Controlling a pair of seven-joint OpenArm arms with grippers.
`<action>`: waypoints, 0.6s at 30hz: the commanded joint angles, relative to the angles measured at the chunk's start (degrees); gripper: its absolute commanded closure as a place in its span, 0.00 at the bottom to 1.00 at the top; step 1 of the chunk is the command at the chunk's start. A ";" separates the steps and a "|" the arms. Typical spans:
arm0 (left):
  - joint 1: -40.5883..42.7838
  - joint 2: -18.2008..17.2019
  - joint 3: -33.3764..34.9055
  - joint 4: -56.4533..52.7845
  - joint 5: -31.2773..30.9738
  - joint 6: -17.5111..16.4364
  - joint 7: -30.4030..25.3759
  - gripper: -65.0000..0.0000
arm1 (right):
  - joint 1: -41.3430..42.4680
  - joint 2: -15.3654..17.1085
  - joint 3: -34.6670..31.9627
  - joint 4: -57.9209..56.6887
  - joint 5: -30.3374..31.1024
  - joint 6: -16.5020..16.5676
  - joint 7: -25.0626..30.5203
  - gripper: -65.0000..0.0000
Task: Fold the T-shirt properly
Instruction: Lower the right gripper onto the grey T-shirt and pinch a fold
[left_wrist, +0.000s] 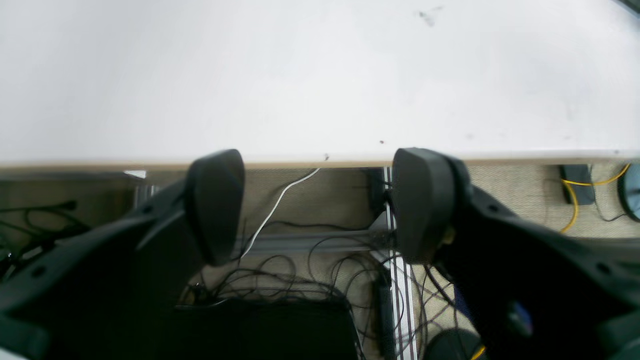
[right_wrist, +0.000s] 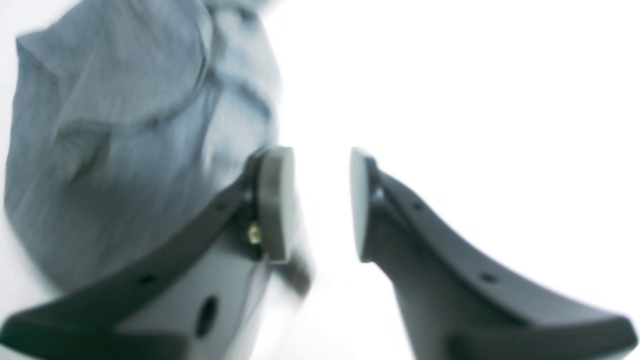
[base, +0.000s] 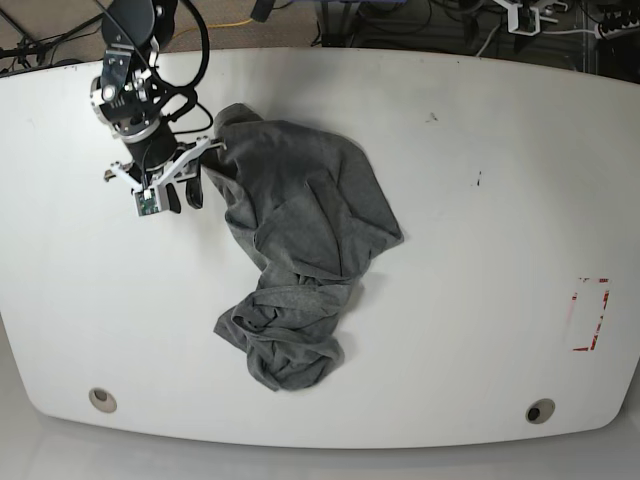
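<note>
Right pincer (right_wrist: 312, 205), parted and empty, hovers just beside the crumpled T-shirt (base: 300, 240).

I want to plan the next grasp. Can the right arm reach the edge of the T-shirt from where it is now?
Probably yes. The right claw is open, empty and just beside the T-shirt.

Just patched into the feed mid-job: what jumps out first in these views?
The grey T-shirt lies crumpled in a heap left of centre on the white table, nowhere near folded. The right gripper hangs at the shirt's upper left edge with jaws apart and nothing between them. The left gripper is wide open over the table's edge, away from the shirt, above tangled cables on the floor.
</note>
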 joint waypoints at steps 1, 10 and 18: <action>-0.13 -0.15 -0.16 0.82 -0.02 0.10 -1.28 0.33 | 6.44 0.55 0.31 -1.35 0.87 0.09 -2.12 0.49; -2.51 -0.15 -0.16 0.82 -0.02 0.10 -1.19 0.33 | 22.35 -0.33 -2.07 -14.80 0.95 1.49 -5.72 0.37; -3.21 -0.59 -0.16 0.74 0.06 0.10 -1.19 0.34 | 36.06 -2.35 -1.63 -35.11 0.95 1.49 -4.49 0.37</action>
